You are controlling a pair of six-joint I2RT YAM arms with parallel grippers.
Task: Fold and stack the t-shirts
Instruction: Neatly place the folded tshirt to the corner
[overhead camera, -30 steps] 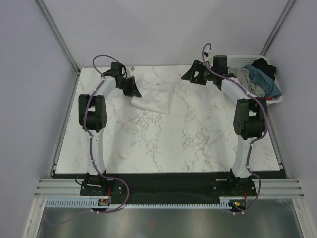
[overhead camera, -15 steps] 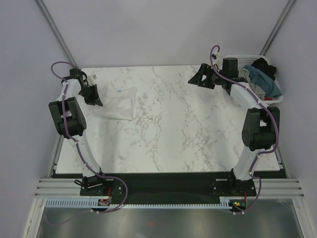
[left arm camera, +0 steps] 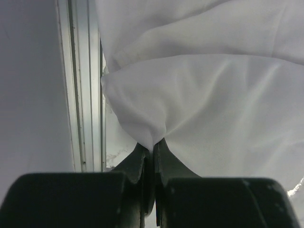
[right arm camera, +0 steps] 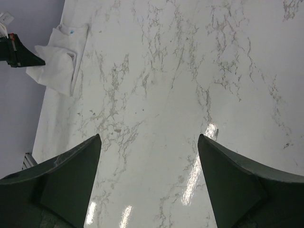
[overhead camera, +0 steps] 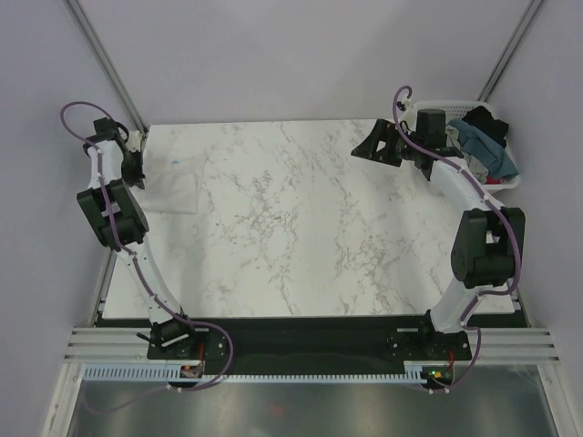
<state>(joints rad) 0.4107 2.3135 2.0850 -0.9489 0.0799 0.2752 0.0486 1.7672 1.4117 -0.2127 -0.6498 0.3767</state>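
A folded white t-shirt (overhead camera: 171, 188) lies at the table's far left edge, and it fills the left wrist view (left arm camera: 213, 85) as a bunched sheet. My left gripper (overhead camera: 130, 170) (left arm camera: 152, 148) is shut on a pinch of that shirt's edge, right beside the table's left rail. My right gripper (overhead camera: 369, 149) (right arm camera: 149, 137) hovers open above the far right of the marble table with nothing between its fingers. From the right wrist the white t-shirt (right arm camera: 61, 61) shows far off at upper left. Grey, teal-blue and black t-shirts (overhead camera: 481, 144) sit piled in the basket.
A white lattice basket (overhead camera: 439, 106) stands at the far right corner of the marble table (overhead camera: 301, 237). A metal rail (left arm camera: 80, 85) and the enclosure wall (overhead camera: 55, 164) run along the left edge, close to my left gripper.
My left gripper has dragged the white t-shirt from the far middle-left over to the table's left edge. The right arm has shifted slightly to the right, still open.
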